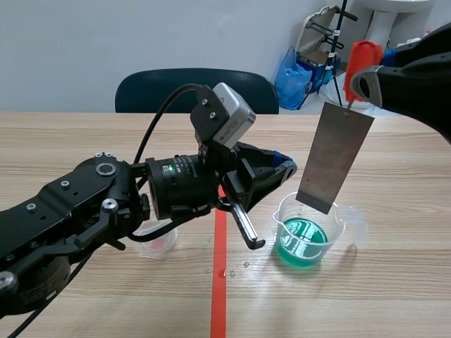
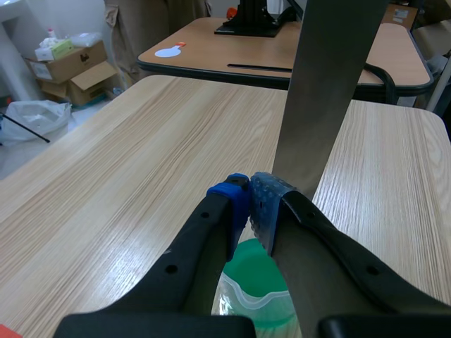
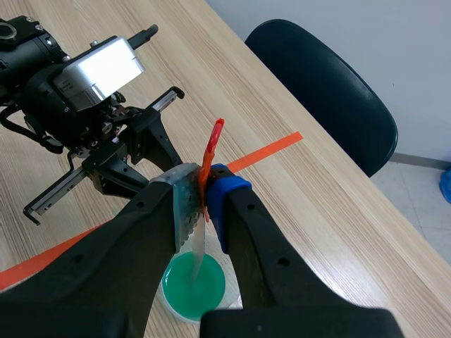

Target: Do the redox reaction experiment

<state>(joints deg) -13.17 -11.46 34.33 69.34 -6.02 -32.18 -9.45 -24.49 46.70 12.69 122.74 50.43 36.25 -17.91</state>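
Observation:
My right gripper is shut on a red clip from which a grey metal plate hangs. The plate's lower edge is at about the rim of a clear beaker holding green liquid, and seems to be above the liquid. In the right wrist view the plate is seen edge-on over the green liquid. My left gripper is shut on nothing and hovers just left of the plate, over the beaker's rim. In the left wrist view its pads meet in front of the plate.
A second small clear beaker with pinkish contents stands partly hidden under the left arm. Water drops lie by the orange tape line. A dark chair stands behind the table's far edge, with a blue bag beyond it.

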